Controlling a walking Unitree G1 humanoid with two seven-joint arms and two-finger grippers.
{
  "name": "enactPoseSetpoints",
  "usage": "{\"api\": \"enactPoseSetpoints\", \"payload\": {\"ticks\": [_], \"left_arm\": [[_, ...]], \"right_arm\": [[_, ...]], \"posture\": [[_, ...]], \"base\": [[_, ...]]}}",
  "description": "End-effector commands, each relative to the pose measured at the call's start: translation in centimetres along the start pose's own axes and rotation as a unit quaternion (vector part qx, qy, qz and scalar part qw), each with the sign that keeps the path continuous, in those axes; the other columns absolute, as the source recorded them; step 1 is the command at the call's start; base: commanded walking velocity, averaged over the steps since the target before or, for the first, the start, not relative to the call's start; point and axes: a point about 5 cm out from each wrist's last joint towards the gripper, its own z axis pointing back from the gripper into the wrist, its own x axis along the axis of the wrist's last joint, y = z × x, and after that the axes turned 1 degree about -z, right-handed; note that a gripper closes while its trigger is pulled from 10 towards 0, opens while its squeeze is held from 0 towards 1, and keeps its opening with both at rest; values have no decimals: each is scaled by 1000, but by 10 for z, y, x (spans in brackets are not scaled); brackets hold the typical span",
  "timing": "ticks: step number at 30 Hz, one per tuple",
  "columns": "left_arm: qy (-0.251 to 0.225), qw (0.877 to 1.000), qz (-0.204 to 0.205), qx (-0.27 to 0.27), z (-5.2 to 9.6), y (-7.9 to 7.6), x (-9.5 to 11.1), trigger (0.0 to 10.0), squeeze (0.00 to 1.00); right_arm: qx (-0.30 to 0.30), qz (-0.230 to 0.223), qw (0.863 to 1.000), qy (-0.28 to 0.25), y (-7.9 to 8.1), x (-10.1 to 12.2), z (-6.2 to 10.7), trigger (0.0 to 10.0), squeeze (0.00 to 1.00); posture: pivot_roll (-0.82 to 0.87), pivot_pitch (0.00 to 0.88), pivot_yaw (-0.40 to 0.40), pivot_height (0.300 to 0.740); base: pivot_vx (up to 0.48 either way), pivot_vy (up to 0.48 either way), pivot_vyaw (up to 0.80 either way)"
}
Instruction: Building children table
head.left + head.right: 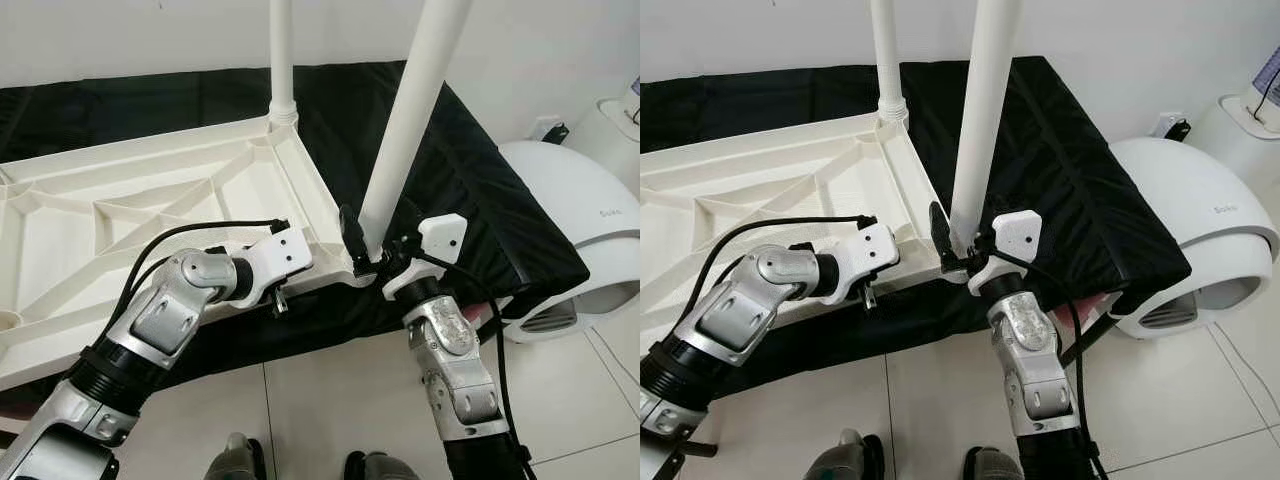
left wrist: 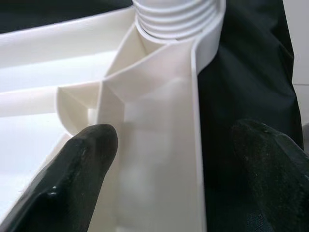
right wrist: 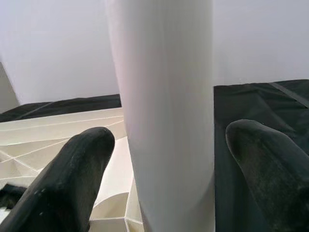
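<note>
Writing on white dome appliance (image 1: pixel 1200 230) too blurred to read. Right gripper (image 1: pixel 958 245) jaws around near-corner table leg (image 1: pixel 980 120); left gripper (image 2: pixel 159 159) jaws wide, straddling upturned tabletop's (image 1: pixel 120 200) edge rib.

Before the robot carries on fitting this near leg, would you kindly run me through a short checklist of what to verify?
1. Right gripper around the near leg: ok; fingers flank it, contact cannot tell.
2. Near leg upright: ok.
3. Near leg seated in its corner socket: cannot tell, hidden by the gripper.
4. Left gripper straddling the tabletop edge rib: ok.
5. Far leg in its threaded socket: ok, stands upright.
6. Tabletop lying underside-up on the black cloth: ok.
</note>
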Motion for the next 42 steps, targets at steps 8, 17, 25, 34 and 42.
{"api": "enactPoseSetpoints", "payload": {"ticks": [8, 17, 25, 34, 42], "left_arm": [[-35, 996, 43, 76, 16, 7, 7, 10000, 0], [-64, 991, 69, 95, 27, 2, 13, 10000, 0], [-138, 972, 142, 130, 40, 4, 22, 10000, 0], [-158, 957, 174, 172, 41, 3, 19, 10000, 0], [-192, 922, 235, 241, 46, 10, 11, 10000, 0]], "right_arm": [[19, -7, 1000, 12, -7, -3, 21, 10000, 0], [15, -7, 1000, 19, -13, -4, 35, 10000, 0], [23, -3, 999, 36, -15, -6, 46, 10000, 0], [31, -1, 998, 47, -16, -6, 46, 10000, 0], [39, 8, 997, 72, -19, -5, 50, 10000, 0]], "posture": [[-18, 134, 22, 740], [-14, 143, 25, 740], [-14, 151, 16, 740], [-14, 161, 12, 740], [-17, 181, -9, 740]], "base": [[0, 0, 0], [0, 0, 0], [0, 0, 0], [0, 0, 0], [0, 0, 0]]}}
